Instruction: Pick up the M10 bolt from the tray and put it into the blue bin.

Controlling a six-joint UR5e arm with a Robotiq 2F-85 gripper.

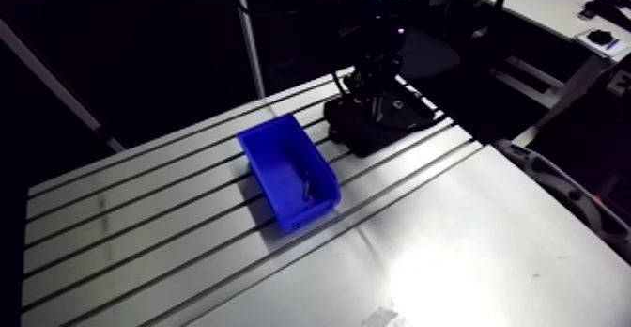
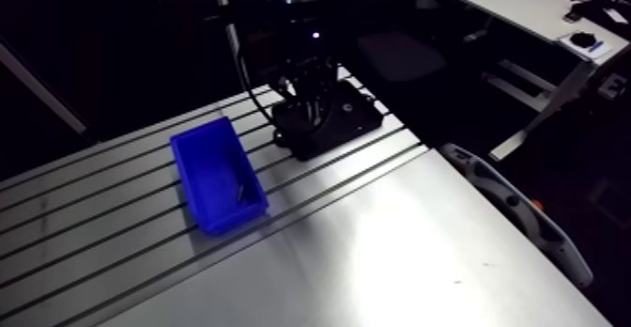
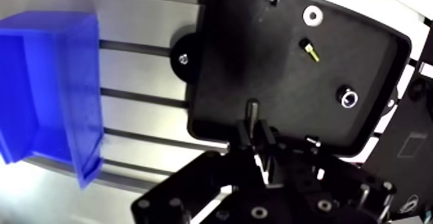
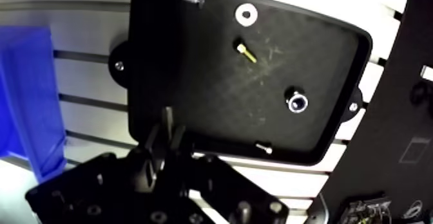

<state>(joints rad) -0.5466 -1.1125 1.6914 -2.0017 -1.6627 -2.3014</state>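
The arm view is dim and black beyond the table [image 1: 141, 246], whose near surface flares white with glare. The blue bin [image 1: 286, 166] throws a soft shadow. The wrist view bows the slots; the claw [image 3: 255, 120] and its gripped bolt [image 3: 252, 105] merge darkly into the black tray [image 3: 290, 65].

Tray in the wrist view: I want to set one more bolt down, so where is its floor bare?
On the tray, the middle of the half toward the blue bin is bare, ahead of the gripper, which is shut on a dark bolt. The other half is crowded: washer, brass screw, ring.
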